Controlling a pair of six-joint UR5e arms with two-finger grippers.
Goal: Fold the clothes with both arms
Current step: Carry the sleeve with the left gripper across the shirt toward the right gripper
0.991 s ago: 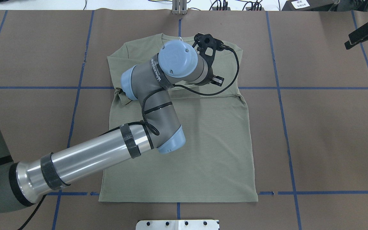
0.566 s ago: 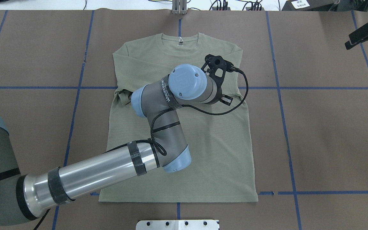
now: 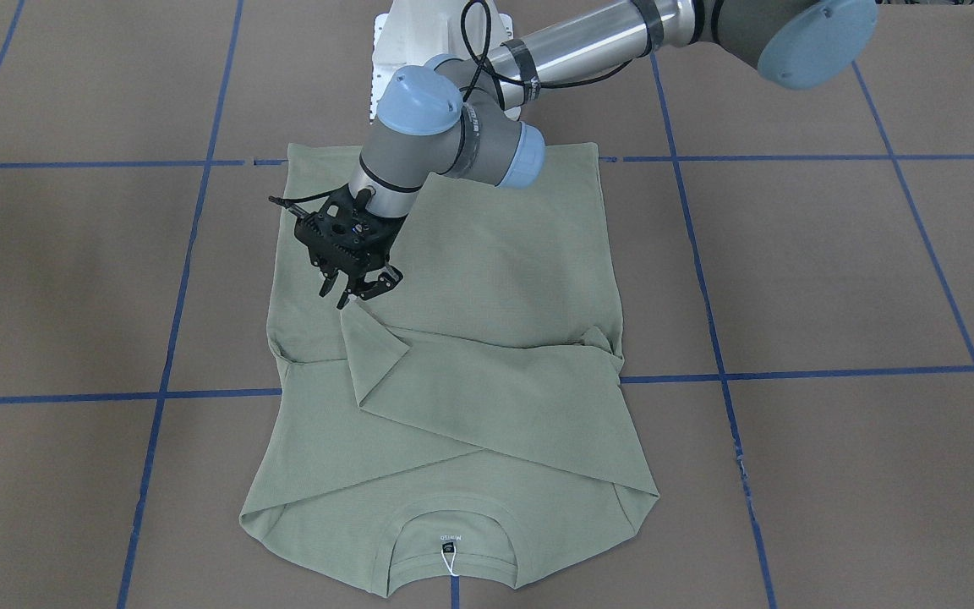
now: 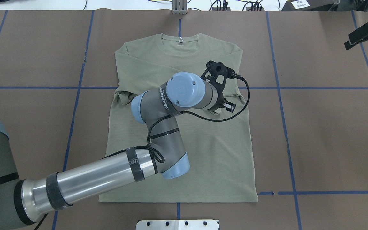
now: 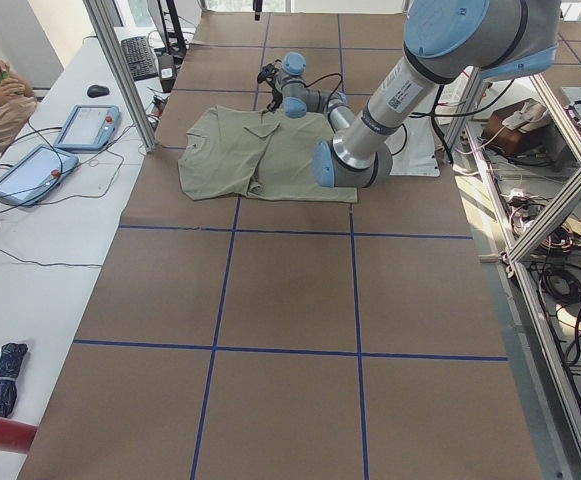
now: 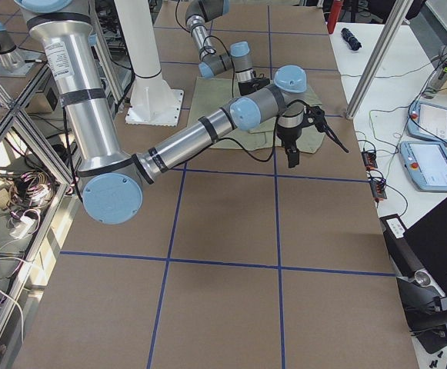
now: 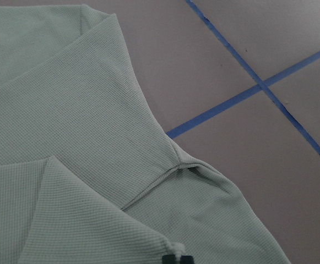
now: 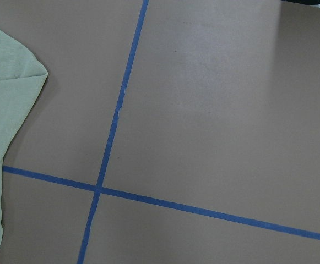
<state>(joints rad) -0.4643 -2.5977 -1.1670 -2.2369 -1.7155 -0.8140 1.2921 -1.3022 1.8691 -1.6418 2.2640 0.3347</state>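
Robotics lab: taped-grid table point(image 5: 290, 290), aluminium framing point(image 5: 560, 200), teach pendants point(image 5: 85, 127).

1. The shirt point(image 4: 184, 140), pale sage-green knit, lay flat on the bench with its round ribbed collar point(image 3: 450, 518) towards the far edge from the robot.
2. Both long sleeves were folded in across the chest, one overlapping the other.
3. A small neck label with a white tag point(image 3: 450, 550) showed inside the collar.
4. The hem lay straight, nearest the robot's base.
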